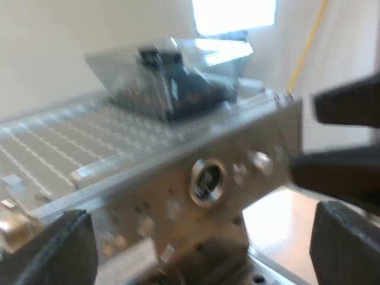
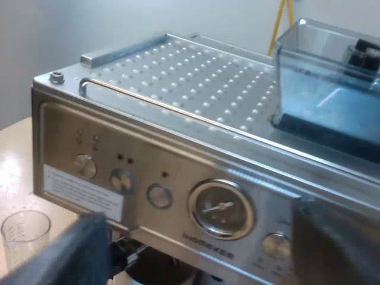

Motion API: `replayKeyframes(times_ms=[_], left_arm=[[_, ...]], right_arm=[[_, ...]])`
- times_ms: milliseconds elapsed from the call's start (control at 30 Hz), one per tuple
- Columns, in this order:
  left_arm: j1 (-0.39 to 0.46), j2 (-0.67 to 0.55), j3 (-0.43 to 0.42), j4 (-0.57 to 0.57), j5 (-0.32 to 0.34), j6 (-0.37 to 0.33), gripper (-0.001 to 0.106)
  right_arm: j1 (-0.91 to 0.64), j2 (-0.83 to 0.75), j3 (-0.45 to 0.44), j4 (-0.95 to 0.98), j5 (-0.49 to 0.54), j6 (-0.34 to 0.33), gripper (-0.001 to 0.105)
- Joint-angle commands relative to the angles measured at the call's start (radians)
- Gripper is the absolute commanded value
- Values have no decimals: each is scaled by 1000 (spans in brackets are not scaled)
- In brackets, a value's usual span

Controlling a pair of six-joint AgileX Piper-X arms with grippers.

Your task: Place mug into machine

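Here, the large brushed-steel espresso machine [image 2: 178,154] stands on the pale counter [image 2: 15,160] with its control panel turned toward both arms. This leaves its front open to you, and the space under the panel is where the mug now stands.

The clear, blue-tinted plastic bean hopper [image 2: 323,89] sits on the dimpled steel top, well away from that approach.

Your left pincer [image 1: 205,237] hangs spread wide and empty, level with the machine's upper edge near one corner. Your right pincer [image 2: 202,243] likewise gapes with nothing between its fingers, close before the panel. Neither carries the mug, and the mug stands under the panel. Whether the pick-up has been made cannot be told, but the wide spread suits a mug's body.

The machine itself is a silver box with a thin rail [image 2: 148,98] along its top front edge. On the panel are a round glass-faced pressure gauge [image 2: 221,209], a row of round metal knobs [image 2: 122,181] and a white printed label [image 2: 83,190].

A small clear measuring glass [image 2: 25,233] stands upright on the counter near the machine, apart from it.
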Motion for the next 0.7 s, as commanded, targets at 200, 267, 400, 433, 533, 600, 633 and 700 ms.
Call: replayKeyframes(times_ms=[200,267,400,433,533,600,633,700], left_arm=[[-3,-6,-100,88,-102,-1,84],[-3,-6,-116,110,-89,1,84],[-3,-3,-120,100,-104,5,84],[-3,0,-120,100,-109,5,84],[28,22,-120,100,-121,5,84],[64,36,-120,100,-122,5,84],[79,39,-120,100,-122,5,84],[142,55,-120,100,-115,5,84]], right_arm=[[-125,-106,-11,115,-159,22,70],[-185,-138,-11,147,-263,50,70],[-324,-194,-11,231,-364,92,70],[-345,-202,-11,245,-370,93,70],[-465,-247,-11,334,-439,97,70],[-527,-270,-11,376,-489,104,70],[-540,-275,-11,392,-499,110,70],[-611,-302,-11,443,-542,117,70]])
